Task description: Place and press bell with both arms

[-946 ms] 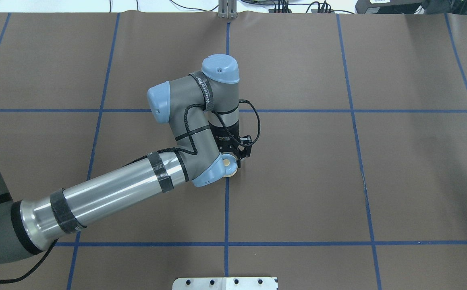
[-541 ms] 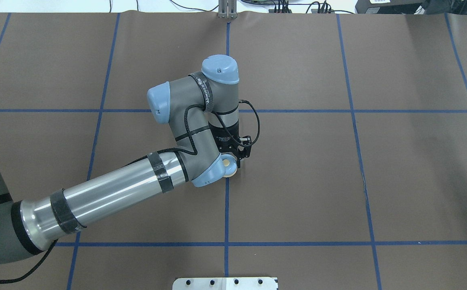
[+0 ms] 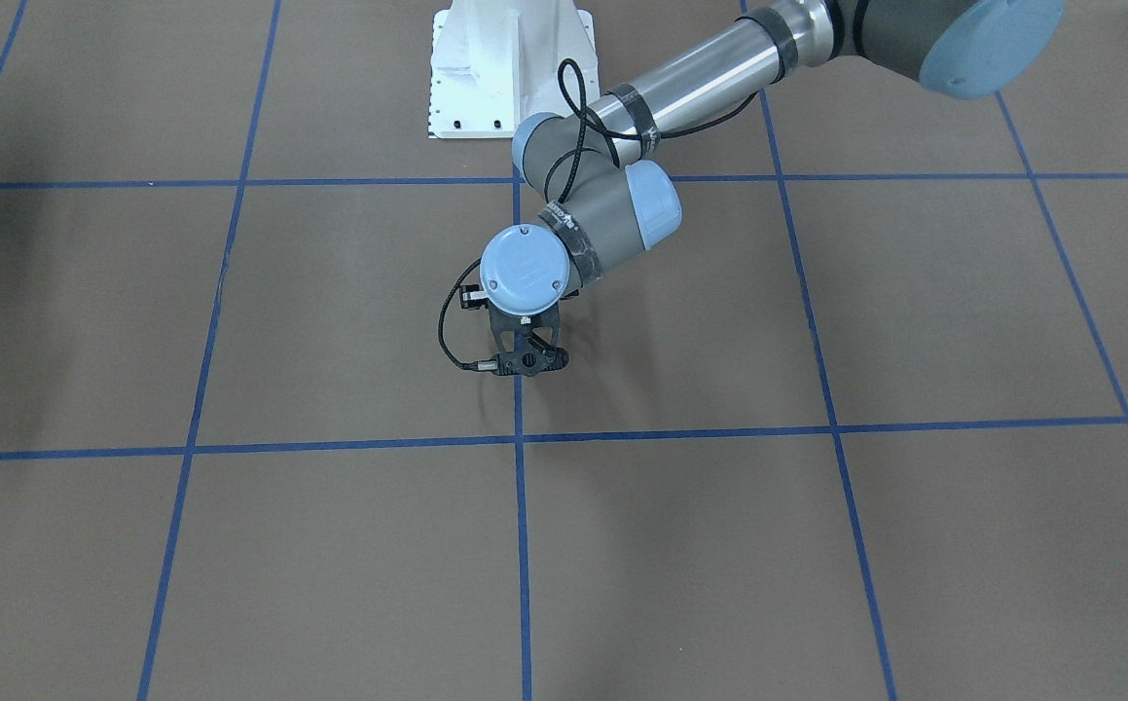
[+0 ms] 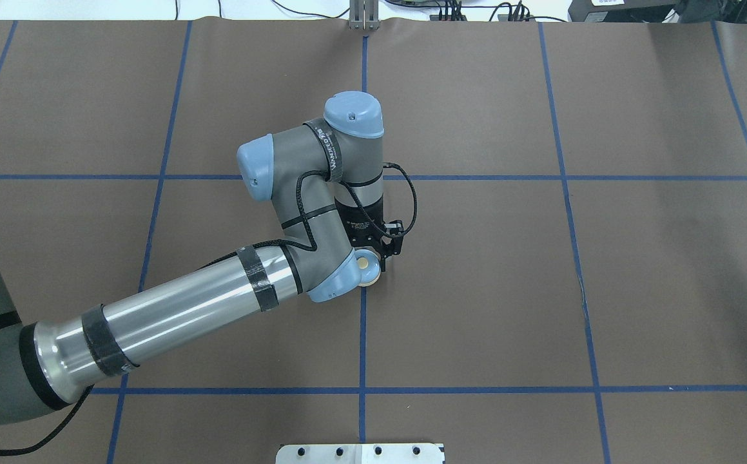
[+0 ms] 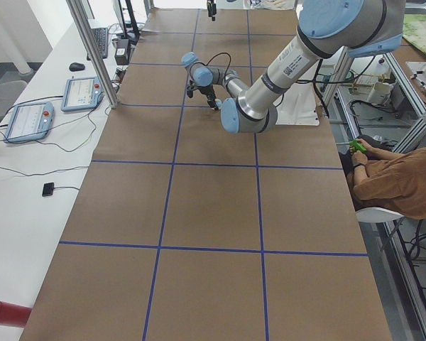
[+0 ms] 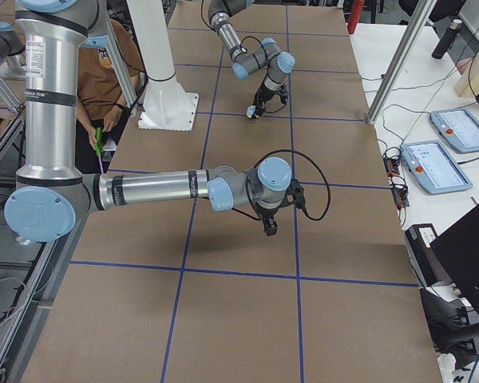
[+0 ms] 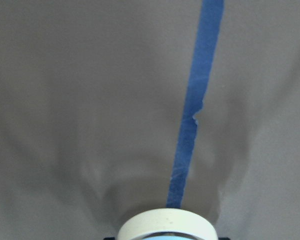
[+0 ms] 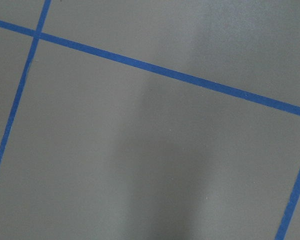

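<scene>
Down at the near edge sits the white pedestal (image 4: 360,453), and from its left side the left arm (image 4: 180,316) reaches out to mid-table, wrist folded over. Right under that wrist, there's the bell (image 4: 368,270), over the centre tape line (image 7: 190,130), button up. The left jaws are pinched in on its sides. The wrist camera shows the cream base ring low over the table (image 4: 541,290), though I can't tell whether it is actually resting there.

I'd call this the placing step, right at its end. What comes next, by my reading: settle the bell flat, let go, and lift straight up so the jaws don't drag it along.

Then the presser comes in. That's the right arm (image 6: 144,190), way off to the right and well apart from the bell, right jaws hanging over the table. Open or closed? Can't tell from here. The left wrist sits right over the button, so it looks like it has to clear out first.

Farther back, past the far edge, there are two pendants (image 6: 436,166) and a run of cables (image 4: 452,10).
</scene>
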Robot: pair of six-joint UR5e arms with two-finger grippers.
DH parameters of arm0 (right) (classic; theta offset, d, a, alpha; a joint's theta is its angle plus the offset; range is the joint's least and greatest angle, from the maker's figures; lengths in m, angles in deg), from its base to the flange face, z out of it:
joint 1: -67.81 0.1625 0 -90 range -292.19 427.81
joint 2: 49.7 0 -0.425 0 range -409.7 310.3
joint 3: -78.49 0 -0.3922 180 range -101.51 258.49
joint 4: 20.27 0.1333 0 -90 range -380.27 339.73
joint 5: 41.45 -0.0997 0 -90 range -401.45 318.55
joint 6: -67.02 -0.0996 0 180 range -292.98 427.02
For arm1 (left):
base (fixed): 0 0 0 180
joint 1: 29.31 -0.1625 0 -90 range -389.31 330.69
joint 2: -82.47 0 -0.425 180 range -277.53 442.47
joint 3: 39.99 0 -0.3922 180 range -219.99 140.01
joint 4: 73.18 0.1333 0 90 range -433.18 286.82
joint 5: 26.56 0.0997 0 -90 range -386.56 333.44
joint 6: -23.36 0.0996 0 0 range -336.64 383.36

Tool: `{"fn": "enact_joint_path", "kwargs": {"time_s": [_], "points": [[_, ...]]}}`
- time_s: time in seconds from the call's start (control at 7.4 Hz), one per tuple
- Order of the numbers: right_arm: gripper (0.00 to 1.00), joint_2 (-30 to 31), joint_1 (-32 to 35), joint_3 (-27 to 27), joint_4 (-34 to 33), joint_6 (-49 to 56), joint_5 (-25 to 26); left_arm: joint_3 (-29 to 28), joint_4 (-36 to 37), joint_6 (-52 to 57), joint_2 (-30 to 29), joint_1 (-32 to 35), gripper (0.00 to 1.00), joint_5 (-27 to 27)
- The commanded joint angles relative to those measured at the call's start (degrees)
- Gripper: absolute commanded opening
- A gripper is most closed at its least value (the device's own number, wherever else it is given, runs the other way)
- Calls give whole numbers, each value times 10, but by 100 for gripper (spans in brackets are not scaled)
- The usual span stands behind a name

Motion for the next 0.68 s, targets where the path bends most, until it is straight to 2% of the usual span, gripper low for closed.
{"fn": "enact_joint_path", "kwargs": {"time_s": [0.0, 0.14, 0.27, 0.41, 0.54], "points": [[100, 0, 0, 0, 0, 0, 0, -1, -1, -1, 0, -3, 51, 0], [100, 0, 0, 0, 0, 0, 0, -1, -1, -1, 0, -3, 61, 0], [100, 0, 0, 0, 0, 0, 0, -1, -1, -1, -1, -3, 83, 0], [100, 0, -1, 0, 1, -3, 0, -1, -5, -1, 0, -3, 95, 0], [100, 0, -2, 0, 1, -3, 1, -3, -13, -1, 0, -3, 99, 1]]}}
